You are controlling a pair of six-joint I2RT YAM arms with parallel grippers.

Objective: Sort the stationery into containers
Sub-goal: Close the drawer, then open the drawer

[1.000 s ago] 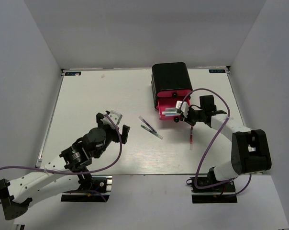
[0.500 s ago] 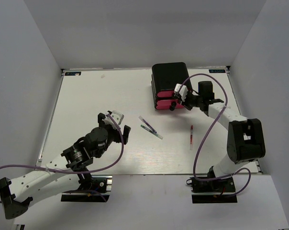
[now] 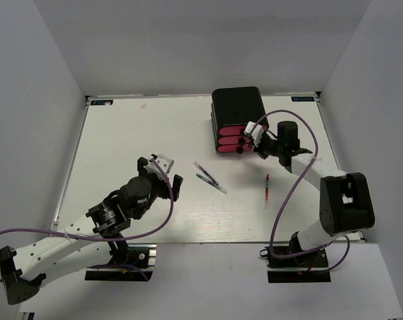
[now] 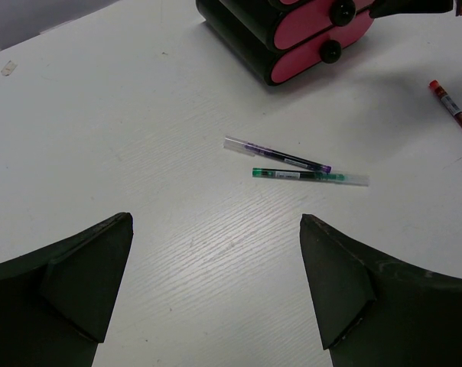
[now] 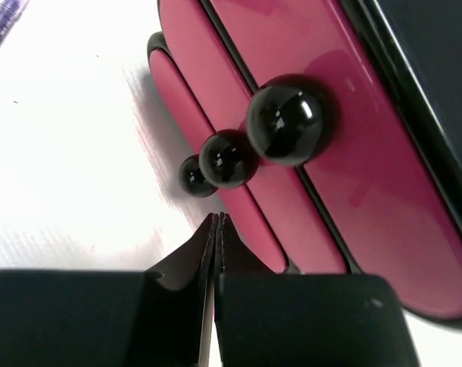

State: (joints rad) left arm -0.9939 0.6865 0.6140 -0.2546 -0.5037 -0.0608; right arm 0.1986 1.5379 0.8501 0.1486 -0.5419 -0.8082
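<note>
– Top external first: black case (image 3: 237,105) at the far right of the worktop (image 3: 135,140), all three pink drawers (image 3: 233,139) flush in it, none open. Right tool (image 3: 252,135) just in front of the drawer fronts.

– Right wrist view: fingers (image 5: 181,269) pressed together, nothing pinched, tips just short of the three knobs (image 5: 227,158), not touching.

– So no way in yet. Best guess at the step: getting a drawer open. Spread the fingers first, straddle one knob, close behind its ball, then draw straight out from the case, no sideways drag.

– Worth minding: glossy case, probably light, likely to slide along with a hard tug. Slow pull, then.

– And the loose stationery? Purple pen (image 4: 277,155) and green pen (image 4: 309,176) side by side in front of the case and to its left, nearly parallel, touching at one end. Red pen (image 4: 451,108) alone, in front of the case toward its right.

– Left tool (image 4: 214,229) spread wide, empty, hovering beyond the pair from the case, well apart from it.

– Thin barrels, flat on the worktop: come down across one barrel, not along it. Take the green one alone, farther from the case and first in reach.
</note>
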